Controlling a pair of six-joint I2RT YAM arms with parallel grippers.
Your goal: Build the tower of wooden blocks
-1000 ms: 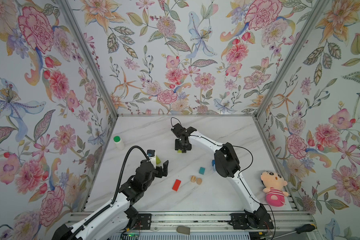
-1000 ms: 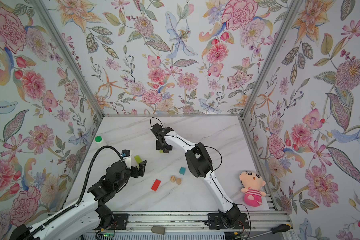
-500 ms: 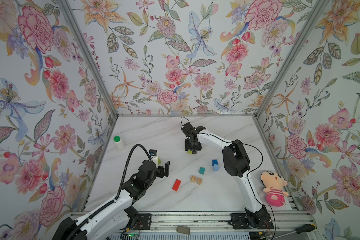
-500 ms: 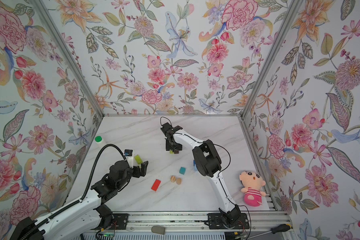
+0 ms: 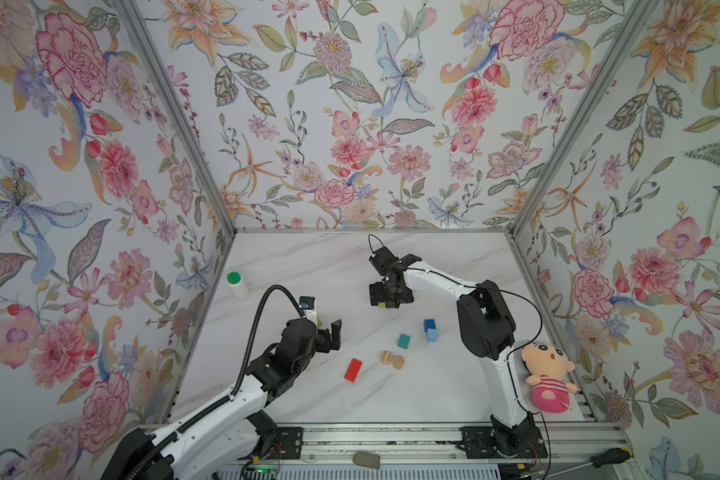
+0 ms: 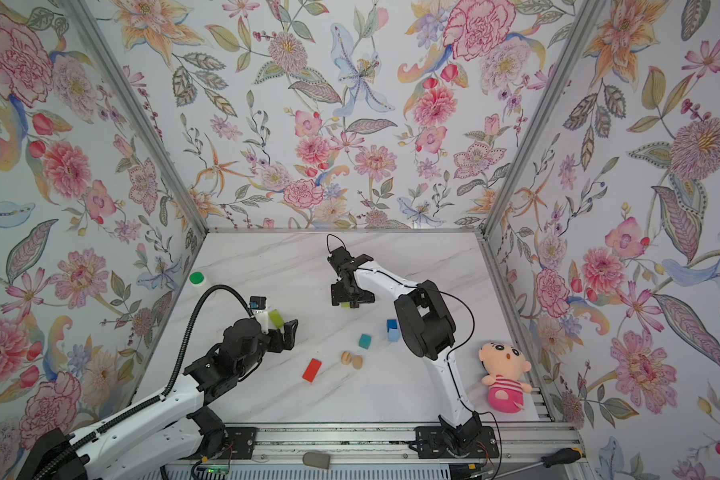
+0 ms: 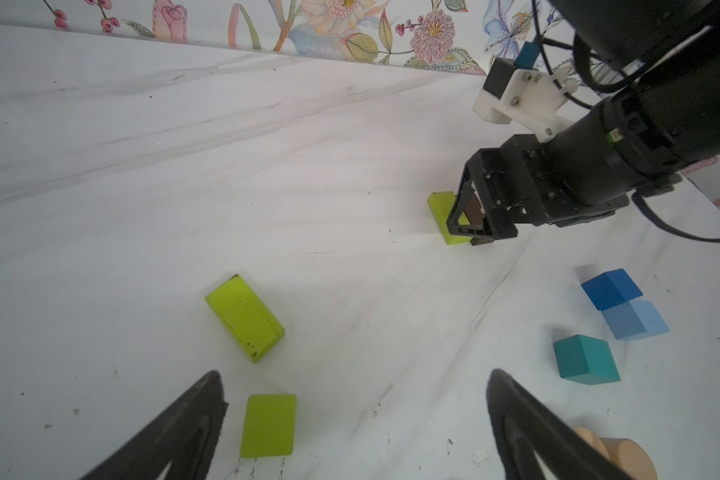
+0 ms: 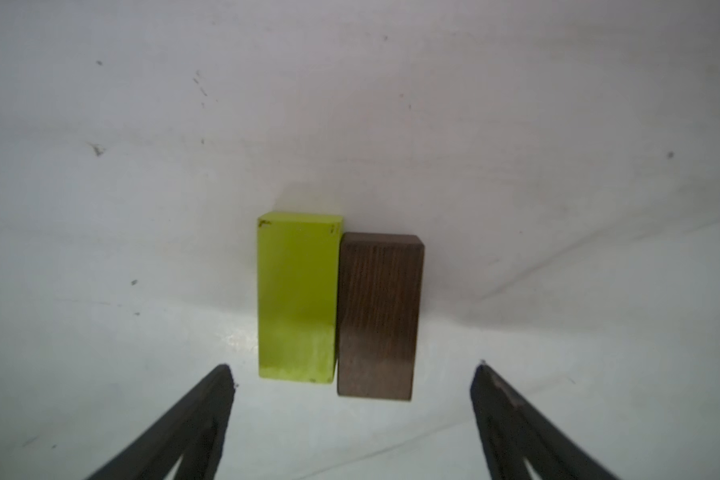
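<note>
Right gripper (image 8: 353,366) spread wide by touching yellow-green block (image 8: 296,295) and brown block (image 8: 379,316), left gripper (image 7: 355,373) spread wide, empty

The right end effector (image 5: 390,300) has been shifted farther from the bottle (image 5: 238,286), with the green block (image 8: 296,297) and brown block (image 8: 377,316) carried along; its jaws have since been spread, and both blocks are left lying touching.

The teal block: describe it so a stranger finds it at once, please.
On the white marble table, go from the pink plush doll toward the middle. The teal block lies alone between two touching blue blocks and two tan rounded pieces; only it is blue-green.
</note>
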